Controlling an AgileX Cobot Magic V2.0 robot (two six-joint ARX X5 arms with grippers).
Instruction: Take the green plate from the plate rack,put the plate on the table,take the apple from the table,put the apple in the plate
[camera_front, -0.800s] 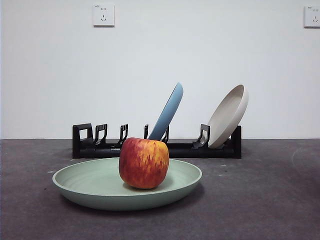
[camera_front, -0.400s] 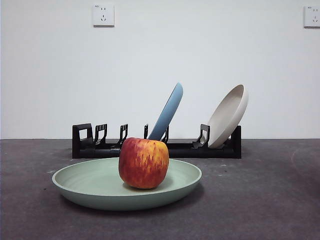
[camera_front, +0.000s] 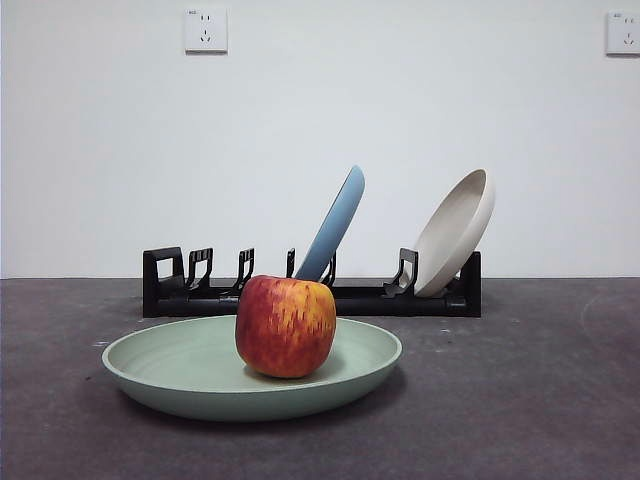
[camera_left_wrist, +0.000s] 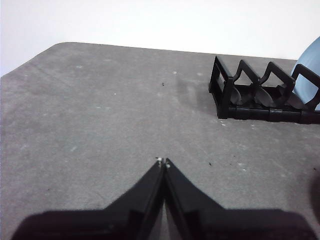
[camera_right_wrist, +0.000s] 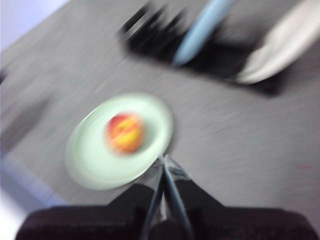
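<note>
Left gripper (camera_left_wrist: 163, 162): jaws clenched tip to tip, empty, over bare table (camera_front: 520, 400). Right gripper (camera_right_wrist: 163, 159): likewise pinched closed, holding nothing. One apple (camera_front: 285, 326) sits in one green plate (camera_front: 180, 372). Behind, one plate rack (camera_front: 310, 290) carries two plates: light blue plate (camera_front: 335, 222), cream-white plate (camera_front: 456, 232).

Both grippers closed, empty — left gripper (camera_left_wrist: 163, 162), right gripper (camera_right_wrist: 162, 159).
</note>
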